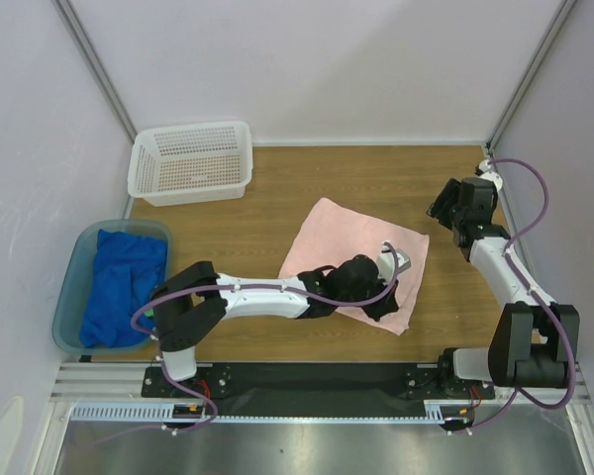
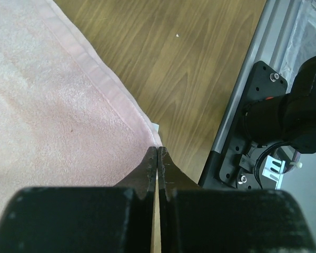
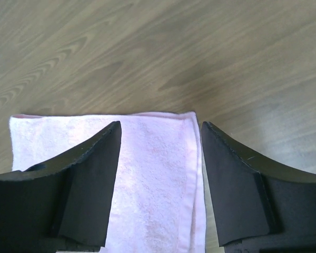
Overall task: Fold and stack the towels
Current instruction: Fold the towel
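A pink towel (image 1: 346,237) lies folded flat on the wooden table, right of centre. My left gripper (image 1: 384,303) is raised at the towel's near right corner. In the left wrist view its jaws (image 2: 157,150) are pressed together on the tip of the towel (image 2: 52,105). My right gripper (image 1: 442,204) is open and empty, raised beyond the towel's far right side. In the right wrist view it (image 3: 160,132) frames the towel's doubled edge (image 3: 152,179) from a distance. A blue towel (image 1: 124,282) lies crumpled in a teal bin (image 1: 76,262) at the left.
A white perforated basket (image 1: 191,163) stands at the back left. The metal rail and right arm base (image 2: 263,137) lie just past the towel's near corner. White walls close in the table's sides and back.
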